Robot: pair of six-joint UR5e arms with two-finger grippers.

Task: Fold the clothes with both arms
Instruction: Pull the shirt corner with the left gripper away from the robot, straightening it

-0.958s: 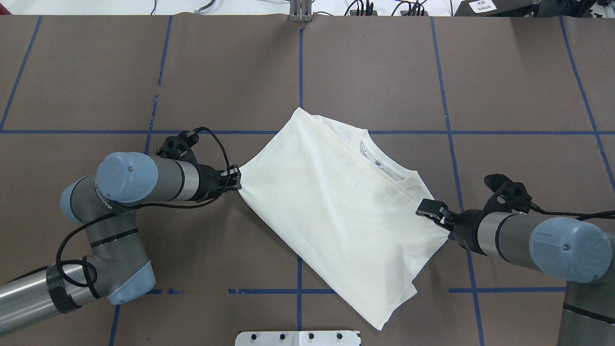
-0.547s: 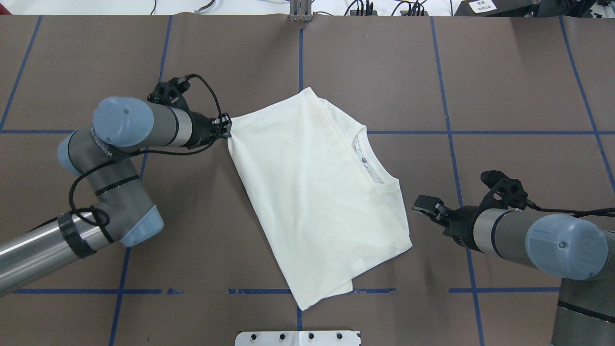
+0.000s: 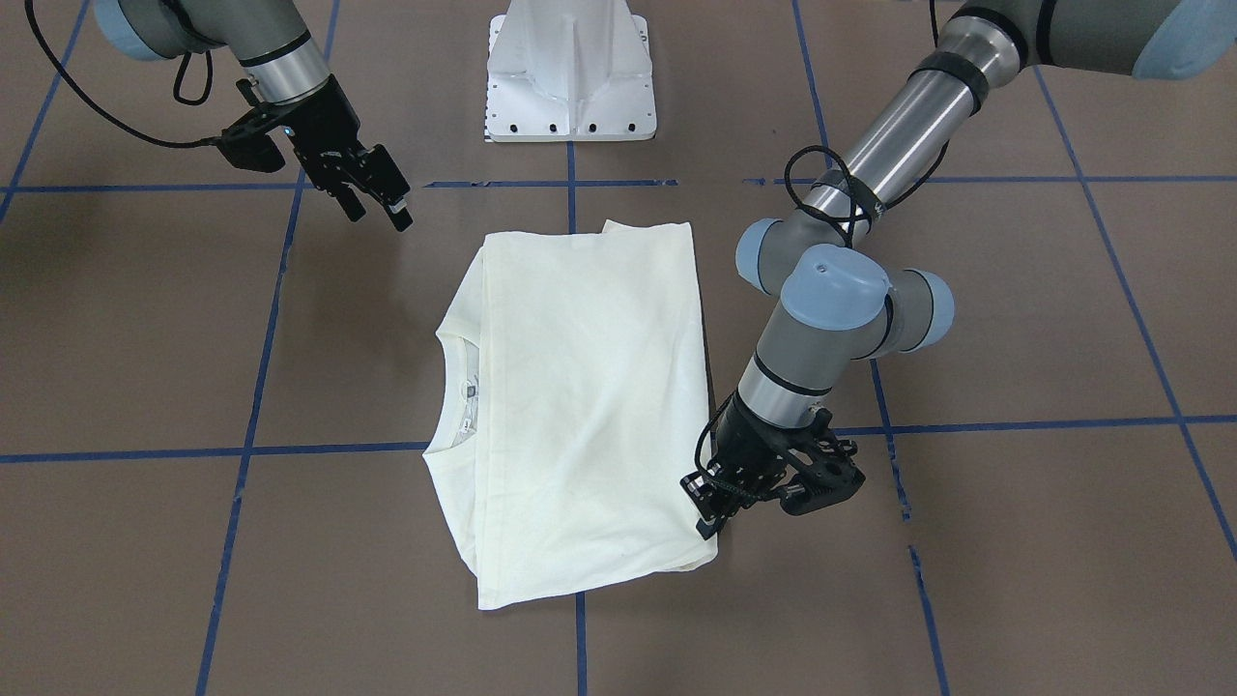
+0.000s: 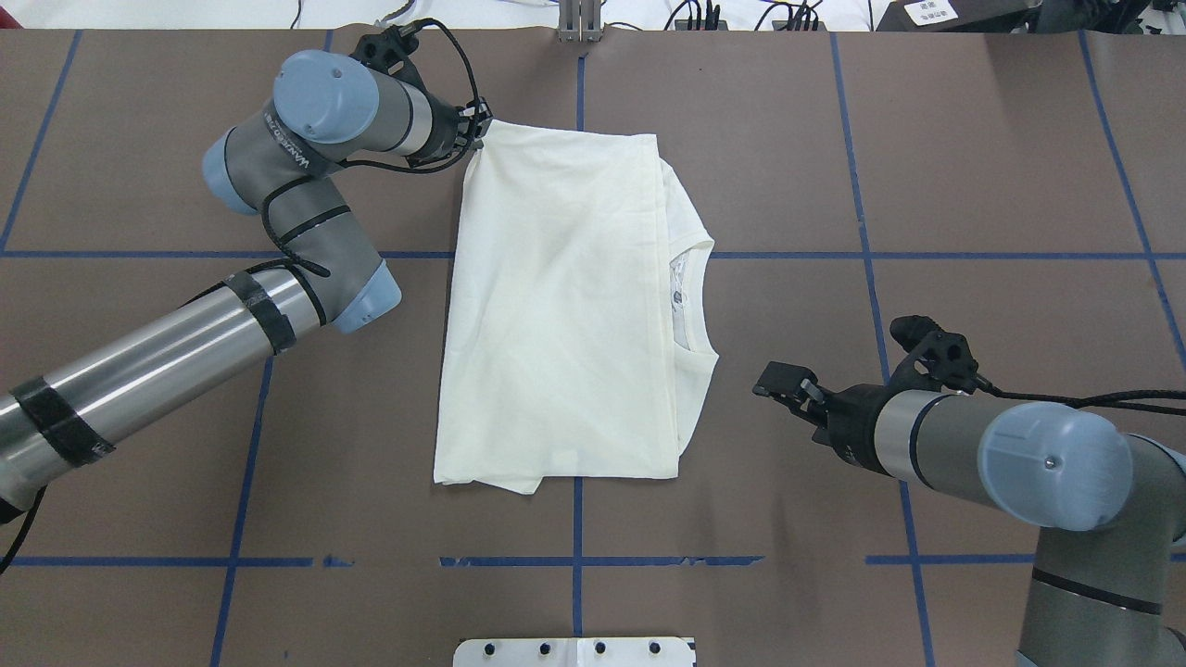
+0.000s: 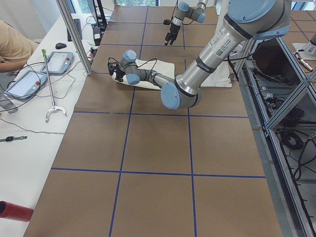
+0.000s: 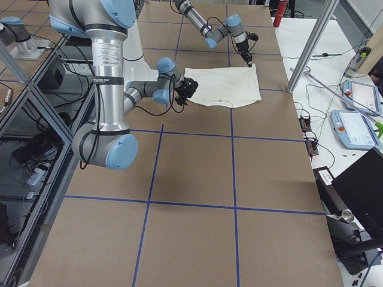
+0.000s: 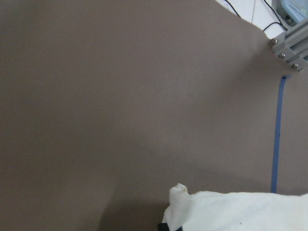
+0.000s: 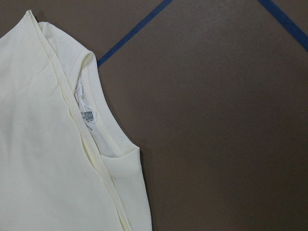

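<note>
At the left of the overhead view, the left arm [image 4: 306,120] reaches across to the far side of the bench [image 4: 973,167]. Its left fingers [image 4: 478,128] are clamped tight on the far-left corner of the long-sleeved T-shirt [image 4: 565,306]. The left wrist view shows that corner bunched into a small peak at the grip. I judge the hold is meant to keep the folded edge taut and square to the blue tape lines [image 4: 576,523].

In the middle, the T-shirt lies flat on the bench, folded into 1 tall rectangle. Plain cream cloth is uppermost and no print shows. Its ribbed collar [image 4: 693,296] opens toward the right edge, with a small label visible inside.

At the right, the right arm [image 4: 964,445] hangs low over the bench. Its right fingers [image 3: 389,191] are spread wide and hold nothing. They sit near the collar side but clear of the cloth. They seem placed to take a fresh hold on that edge once the left arm releases its corner. At least 1 more fold probably remains.
</note>
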